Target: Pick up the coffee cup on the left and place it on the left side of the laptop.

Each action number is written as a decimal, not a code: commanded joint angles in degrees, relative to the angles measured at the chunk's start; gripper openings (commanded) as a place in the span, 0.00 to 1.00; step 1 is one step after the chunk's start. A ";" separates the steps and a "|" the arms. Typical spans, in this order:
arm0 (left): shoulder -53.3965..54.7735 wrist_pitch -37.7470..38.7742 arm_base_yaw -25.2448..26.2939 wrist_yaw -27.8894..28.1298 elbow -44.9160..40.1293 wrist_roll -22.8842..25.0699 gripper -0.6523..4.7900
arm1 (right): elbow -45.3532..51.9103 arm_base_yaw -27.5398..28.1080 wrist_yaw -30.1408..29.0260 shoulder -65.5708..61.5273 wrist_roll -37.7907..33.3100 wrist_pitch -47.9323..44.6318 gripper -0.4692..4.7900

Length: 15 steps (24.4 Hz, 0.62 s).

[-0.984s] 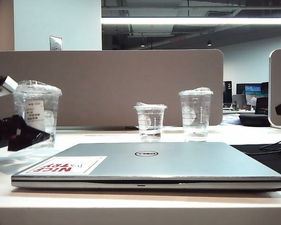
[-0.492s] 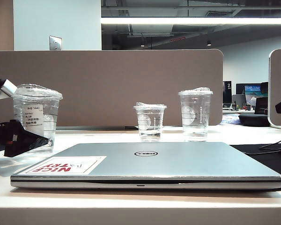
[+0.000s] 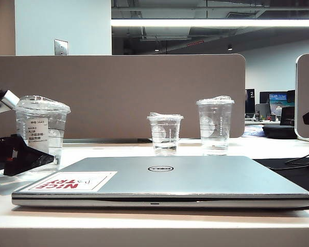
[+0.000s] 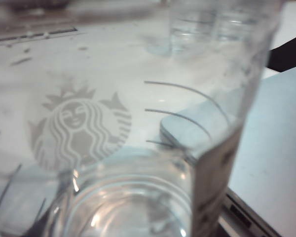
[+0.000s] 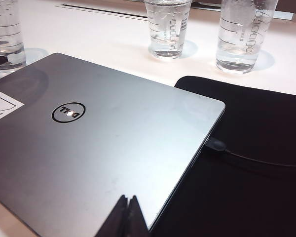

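The coffee cup (image 3: 42,123), clear and lidded with a white printed label, stands upright at the far left, just beyond the laptop's left front corner. My left gripper (image 3: 44,154) is opening around its lower half, one black finger (image 3: 26,154) showing in front. The cup wall and its logo (image 4: 79,128) fill the left wrist view, and I cannot tell whether its base touches the table. The silver laptop (image 3: 195,177) lies closed. My right gripper (image 5: 128,202) hangs shut and empty over the laptop's lid (image 5: 89,148).
A short clear cup (image 3: 165,134) and a taller clear cup (image 3: 215,126) stand behind the laptop. A black sleeve (image 5: 246,163) with a cable lies to the laptop's right. A beige partition (image 3: 118,92) closes off the back of the table.
My left gripper has lowered the coffee cup a little toward the table and nudged it slightly right. The right gripper has not moved.
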State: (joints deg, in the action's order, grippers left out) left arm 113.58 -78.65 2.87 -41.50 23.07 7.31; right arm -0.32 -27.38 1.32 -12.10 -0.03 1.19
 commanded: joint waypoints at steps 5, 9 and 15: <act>-0.37 1.42 0.07 -1.20 -0.04 0.20 0.82 | 0.24 -0.04 0.04 -0.02 0.07 -1.01 0.08; -0.37 1.55 0.07 -1.49 -0.09 0.15 0.82 | 0.24 -0.04 0.04 -0.02 0.09 -0.98 0.08; -0.42 -1.33 0.37 -3.65 -1.01 -2.78 0.98 | 0.24 -0.04 0.04 -0.02 0.09 -1.01 0.08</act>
State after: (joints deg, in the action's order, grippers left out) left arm 113.54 -77.76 2.94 -44.60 22.79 5.89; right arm -0.32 -27.38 1.32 -12.10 -0.03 1.19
